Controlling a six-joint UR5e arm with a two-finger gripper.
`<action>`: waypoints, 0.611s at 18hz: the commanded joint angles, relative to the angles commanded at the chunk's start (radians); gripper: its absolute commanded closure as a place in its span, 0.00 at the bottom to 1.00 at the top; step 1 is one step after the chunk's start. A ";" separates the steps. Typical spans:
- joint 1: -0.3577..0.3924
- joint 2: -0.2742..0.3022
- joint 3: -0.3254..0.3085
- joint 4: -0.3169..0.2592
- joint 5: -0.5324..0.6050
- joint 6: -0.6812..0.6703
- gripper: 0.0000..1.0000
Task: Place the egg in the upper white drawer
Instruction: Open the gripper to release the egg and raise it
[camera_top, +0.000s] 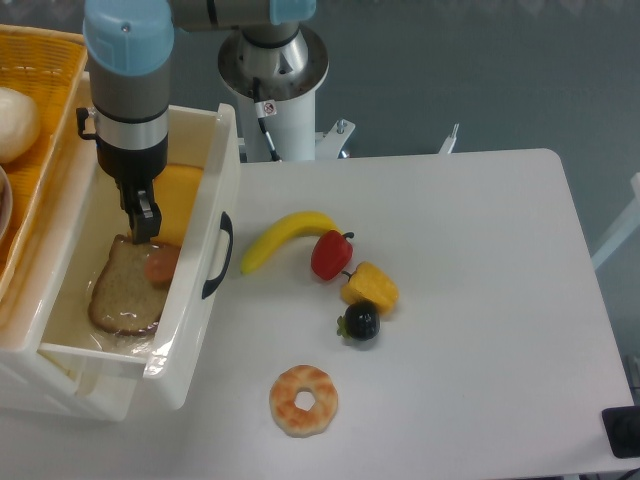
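Observation:
The egg (161, 264), a small salmon oval, lies inside the upper white drawer (193, 325) on the right edge of a bread slice (122, 292). The drawer is pulled open at the left of the table, with its black curved handle (218, 255) on the front panel. My gripper (143, 222) hangs over the drawer just above and left of the egg. It is open and holds nothing. The egg is free of the fingers.
A yellow cheese slice (178, 200) lies in the drawer behind the egg. A yellow wicker basket (45, 110) with a white ball (14, 122) stands at far left. A banana (284, 238), red pepper (330, 255), yellow pepper (370, 287), black plum (361, 323) and donut (304, 401) lie on the table.

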 joint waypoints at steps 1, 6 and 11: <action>0.003 0.002 0.002 0.002 -0.006 -0.003 0.32; 0.029 0.032 0.003 0.000 -0.015 -0.005 0.30; 0.069 0.061 0.002 -0.002 -0.020 -0.009 0.24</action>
